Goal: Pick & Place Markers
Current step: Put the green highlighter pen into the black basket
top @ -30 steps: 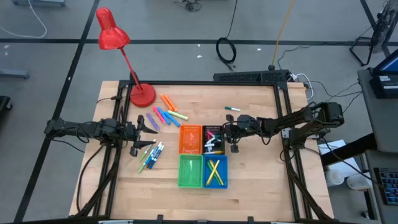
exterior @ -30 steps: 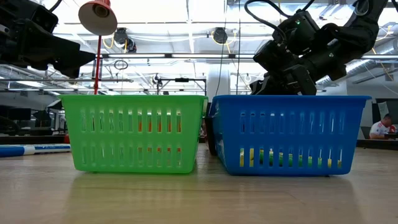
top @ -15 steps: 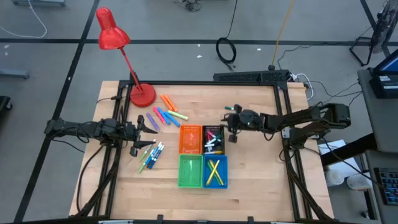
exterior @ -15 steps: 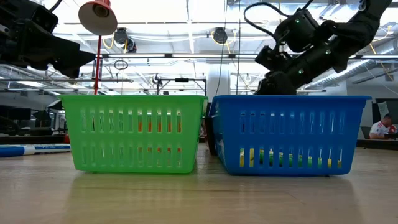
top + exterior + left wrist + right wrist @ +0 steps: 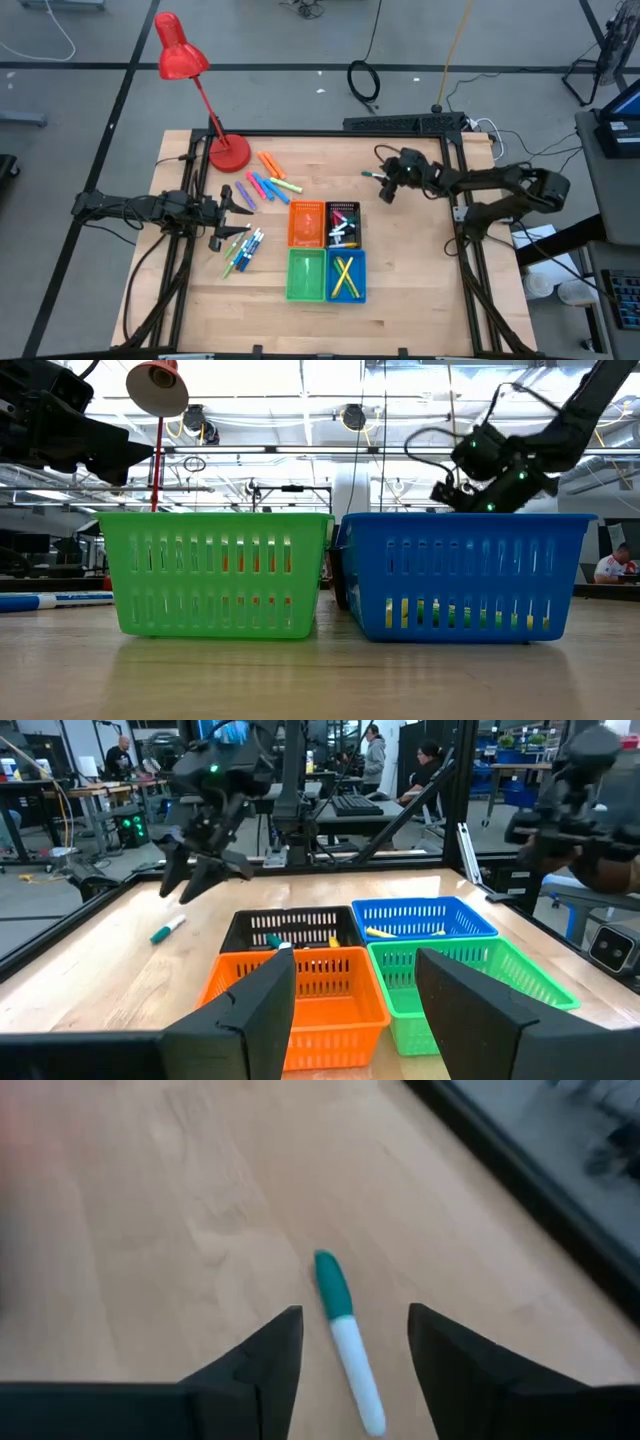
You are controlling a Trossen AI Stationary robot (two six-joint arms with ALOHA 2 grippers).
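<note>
Right end effector (image 5: 383, 186) has swung away from the black mesh bin (image 5: 341, 224) | fingers spread, hovering over white green-capped marker (image 5: 347, 1338) on wooden bench (image 5: 420, 260) | left end effector (image 5: 244, 200) sitting open

No text, label, brand, number or sign can be read anywhere in these views.
</note>
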